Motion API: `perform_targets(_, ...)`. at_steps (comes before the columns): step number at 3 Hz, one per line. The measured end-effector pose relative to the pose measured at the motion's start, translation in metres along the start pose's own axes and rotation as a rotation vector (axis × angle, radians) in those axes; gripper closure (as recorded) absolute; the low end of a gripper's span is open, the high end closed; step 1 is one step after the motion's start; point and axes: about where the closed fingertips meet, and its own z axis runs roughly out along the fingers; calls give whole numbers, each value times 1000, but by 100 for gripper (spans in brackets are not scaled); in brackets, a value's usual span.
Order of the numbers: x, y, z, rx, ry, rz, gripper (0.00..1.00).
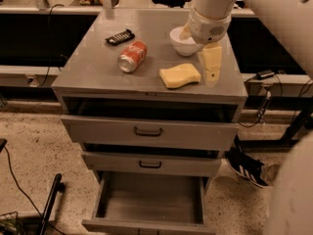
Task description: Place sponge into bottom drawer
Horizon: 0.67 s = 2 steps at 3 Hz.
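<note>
Grey metal counter [98, 72], left to right: red soda can [133, 56]; pale-yellow wavy-edged sponge [180, 75] near the front edge, above the open grey bottom drawer [151, 197]; pincer [210, 70] just right of it, open. Risk: an off-centre descent could nudge the sponge overboard.

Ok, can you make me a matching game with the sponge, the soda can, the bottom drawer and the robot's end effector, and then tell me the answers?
1. sponge
2. soda can
3. bottom drawer
4. end effector

A. pulled open
B. just right of the sponge
C. red, on its side
D. pale yellow, lying flat

Pairs: 1-D, 2-C, 3-A, 4-B.
</note>
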Motion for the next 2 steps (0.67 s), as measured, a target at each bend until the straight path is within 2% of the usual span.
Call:
perform_targets(1, 7, -8, 37, -52, -24, 43, 0)
perform_targets(2, 9, -11, 60, -83, -49, 67, 0)
